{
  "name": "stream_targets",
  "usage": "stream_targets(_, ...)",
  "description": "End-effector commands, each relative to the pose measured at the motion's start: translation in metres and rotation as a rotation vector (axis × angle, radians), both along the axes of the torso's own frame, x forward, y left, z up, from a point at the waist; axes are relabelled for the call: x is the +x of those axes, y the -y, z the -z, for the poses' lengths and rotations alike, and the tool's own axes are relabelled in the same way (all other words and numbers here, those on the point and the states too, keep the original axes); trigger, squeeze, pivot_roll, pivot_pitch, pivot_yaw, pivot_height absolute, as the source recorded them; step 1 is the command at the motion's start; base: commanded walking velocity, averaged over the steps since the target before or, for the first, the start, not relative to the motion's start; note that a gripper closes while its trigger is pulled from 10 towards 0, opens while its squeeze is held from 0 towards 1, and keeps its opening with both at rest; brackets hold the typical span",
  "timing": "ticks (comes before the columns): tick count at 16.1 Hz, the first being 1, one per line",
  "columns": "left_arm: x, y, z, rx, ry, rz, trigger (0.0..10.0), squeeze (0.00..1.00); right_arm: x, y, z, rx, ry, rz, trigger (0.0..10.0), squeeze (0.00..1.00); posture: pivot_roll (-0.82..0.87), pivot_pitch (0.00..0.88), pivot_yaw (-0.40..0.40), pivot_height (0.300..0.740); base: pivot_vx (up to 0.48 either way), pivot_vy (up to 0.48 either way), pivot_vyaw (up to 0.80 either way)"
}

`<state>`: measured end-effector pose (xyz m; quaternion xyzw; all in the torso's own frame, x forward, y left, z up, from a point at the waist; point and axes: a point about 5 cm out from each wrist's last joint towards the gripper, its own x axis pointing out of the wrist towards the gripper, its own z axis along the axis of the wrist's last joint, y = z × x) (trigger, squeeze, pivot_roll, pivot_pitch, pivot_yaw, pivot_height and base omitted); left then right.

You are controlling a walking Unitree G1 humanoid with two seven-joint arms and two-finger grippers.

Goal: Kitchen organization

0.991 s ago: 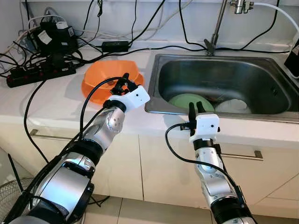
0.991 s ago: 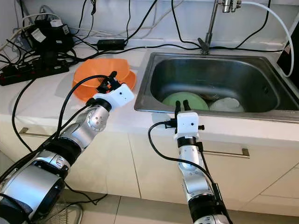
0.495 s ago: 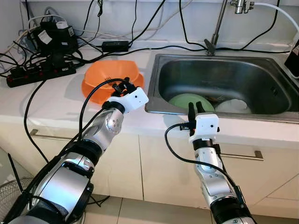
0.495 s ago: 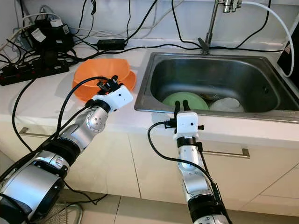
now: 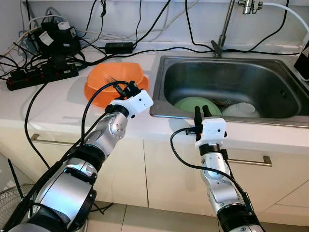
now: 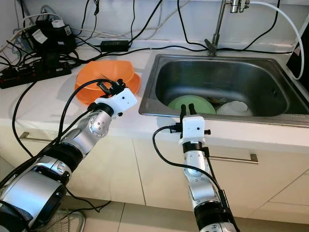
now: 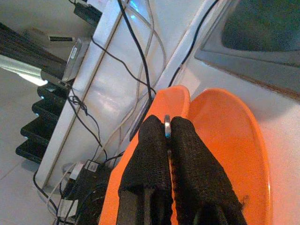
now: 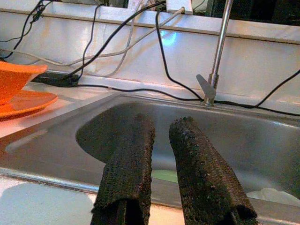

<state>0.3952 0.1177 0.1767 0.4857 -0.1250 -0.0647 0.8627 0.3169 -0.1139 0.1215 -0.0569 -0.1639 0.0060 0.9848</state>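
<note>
left hand (image 7: 167, 136) pinches a thin metal utensil (image 7: 166, 126) over the glossy orange bowl (image 5: 113, 77); right hand (image 8: 161, 154) spread.

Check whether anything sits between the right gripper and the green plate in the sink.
Only the sink's front rim does. The right gripper, fingers slightly apart, hovers at the counter edge just in front of it, and the green plate lies on the basin floor right behind that rim. Nothing visible covers the plate; a white dish sits beside it.
</note>
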Motion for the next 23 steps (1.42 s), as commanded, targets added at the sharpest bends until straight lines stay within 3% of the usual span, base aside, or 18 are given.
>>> stream_targets(1,0.003,-0.001,-0.011,0.005,0.042,-0.008,0.0,0.0,0.001,-0.003,0.001,0.005,-0.008,-0.007,10.0,0.0,0.08,0.012,0.05,0.74,0.0,0.0,0.0)
stream_targets(5,0.003,0.0,-0.02,0.009,0.097,0.0,0.0,0.0,0.001,-0.003,0.001,0.008,-0.008,-0.006,10.0,0.0,0.07,0.01,0.052,0.74,0.0,0.0,0.0)
stream_targets(6,0.003,0.002,-0.03,0.015,0.163,0.013,0.0,0.0,0.001,-0.003,0.001,0.008,-0.007,-0.005,10.0,0.0,0.07,0.011,0.052,0.74,0.0,0.0,0.0)
stream_targets(7,0.002,0.005,-0.042,0.025,0.231,0.029,1.7,0.0,0.001,-0.003,0.0,0.008,-0.007,-0.004,10.0,0.0,0.07,0.011,0.052,0.74,0.0,0.0,0.0)
stream_targets(8,0.0,0.009,-0.051,0.031,0.288,0.051,9.6,0.0,0.001,-0.003,0.001,0.008,-0.007,-0.003,10.0,0.0,0.08,0.011,0.052,0.74,0.0,0.0,0.0)
stream_targets(13,-0.019,0.03,-0.088,-0.047,0.48,0.202,10.0,0.0,0.001,-0.003,0.001,0.008,-0.009,-0.004,10.0,0.0,0.08,0.011,0.054,0.74,0.0,0.0,0.0)
stream_targets(14,-0.028,0.04,-0.095,-0.136,0.488,0.284,10.0,0.0,0.001,-0.003,0.001,0.007,-0.009,-0.005,10.0,0.0,0.08,0.013,0.052,0.74,0.0,0.0,0.0)
stream_targets(16,-0.047,0.061,-0.099,-0.411,0.406,0.479,10.0,0.0,0.001,-0.003,0.002,0.001,-0.011,-0.005,10.0,0.0,0.08,0.013,0.054,0.74,0.0,0.0,0.0)
stream_targets(17,-0.05,0.063,-0.099,-0.444,0.388,0.5,10.0,0.0,0.001,-0.003,0.002,0.0,-0.011,-0.004,10.0,0.0,0.08,0.013,0.054,0.74,0.0,0.0,0.0)
stream_targets(18,-0.056,0.074,-0.09,-0.529,0.279,0.571,10.0,0.0,0.001,-0.003,0.002,-0.005,-0.012,-0.001,10.0,0.0,0.08,0.011,0.054,0.74,0.0,0.0,0.0)
stream_targets(19,-0.058,0.077,-0.087,-0.555,0.244,0.595,10.0,0.0,0.001,-0.003,0.002,-0.007,-0.013,0.0,10.0,0.0,0.08,0.011,0.054,0.74,0.0,0.0,0.0)
stream_targets(20,-0.065,0.086,-0.077,-0.648,0.121,0.667,10.0,0.0,0.002,-0.003,0.002,-0.024,-0.012,0.008,10.0,1.0,0.08,0.005,0.056,0.74,0.0,0.0,0.0)
stream_targets(21,-0.068,0.088,-0.071,-0.714,0.044,0.696,10.0,0.0,0.002,-0.003,0.002,-0.032,-0.008,0.011,10.0,1.0,0.08,0.003,0.057,0.74,0.0,0.0,0.0)
stream_targets(23,-0.069,0.087,-0.067,-0.756,0.001,0.703,10.0,0.0,0.002,-0.004,0.001,-0.038,-0.003,0.011,10.0,1.0,0.07,0.0,0.059,0.74,0.0,0.0,0.0)
